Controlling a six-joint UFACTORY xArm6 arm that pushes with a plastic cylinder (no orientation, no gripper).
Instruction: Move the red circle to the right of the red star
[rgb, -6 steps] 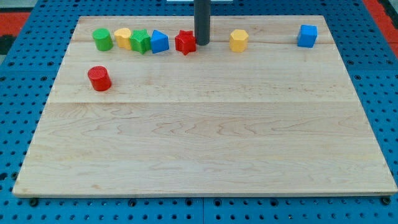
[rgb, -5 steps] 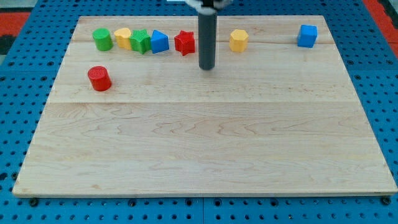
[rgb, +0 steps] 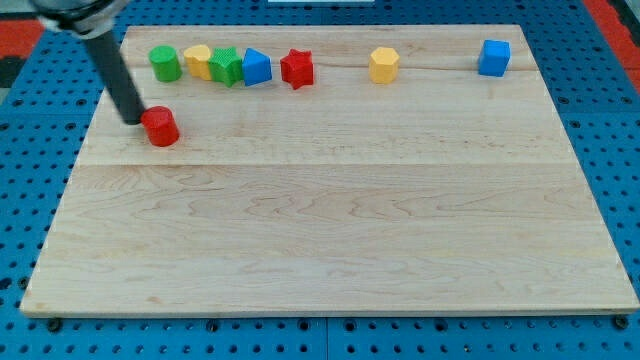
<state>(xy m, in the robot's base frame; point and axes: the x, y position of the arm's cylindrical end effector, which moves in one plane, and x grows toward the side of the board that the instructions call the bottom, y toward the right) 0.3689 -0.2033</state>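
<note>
The tip (rgb: 133, 120), having no hand, touches the light, slippery-looking red circle (rgb: 160, 127) at its 10 o'clock side.

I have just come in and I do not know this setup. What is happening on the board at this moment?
One robot arm pushes blocks with a dark rod. My tip sits against the red circle on its left side in the view. The red star waits in the top row, right of the blue block. The circle is not yet right of the star.
</note>
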